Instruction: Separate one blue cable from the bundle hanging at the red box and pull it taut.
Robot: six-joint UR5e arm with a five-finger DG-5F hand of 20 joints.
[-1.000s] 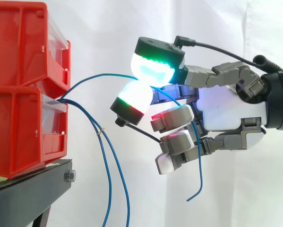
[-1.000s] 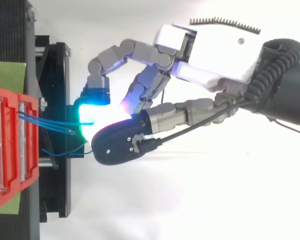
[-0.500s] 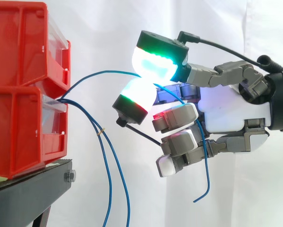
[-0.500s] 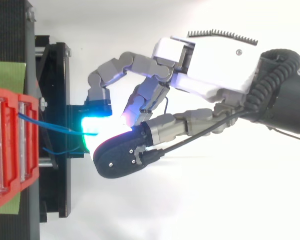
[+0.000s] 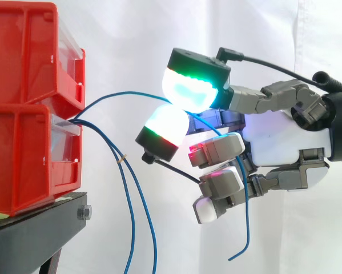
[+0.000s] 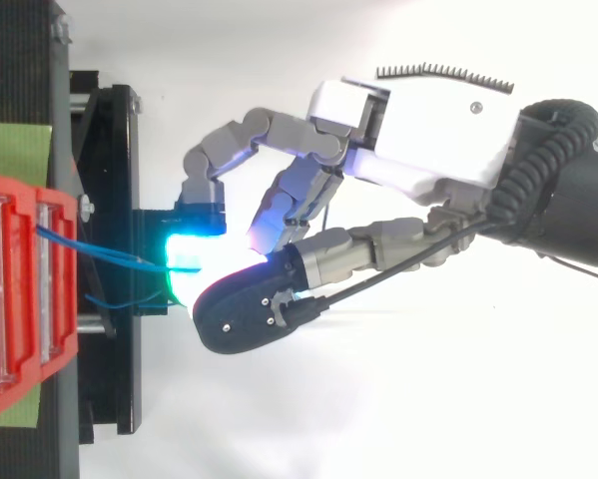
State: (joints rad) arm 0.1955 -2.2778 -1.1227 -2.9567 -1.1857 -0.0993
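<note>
Side view: one blue cable is pinched betw. two glowing fingers of the hand, right of the red box, so it's held apart from the bundle hanging below. It is judged slack, not yet taut.

Top view: the cable is seen running from box rightward to the hand, lined up for a straight pull.

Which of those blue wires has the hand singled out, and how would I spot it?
Start at the stacked red bins on the left of the side view and find the gap between the upper and lower bin. The separated cable leaves that gap and arches up and right into the glowing pads of the hand, while the other cables droop down past the black stand.
</note>
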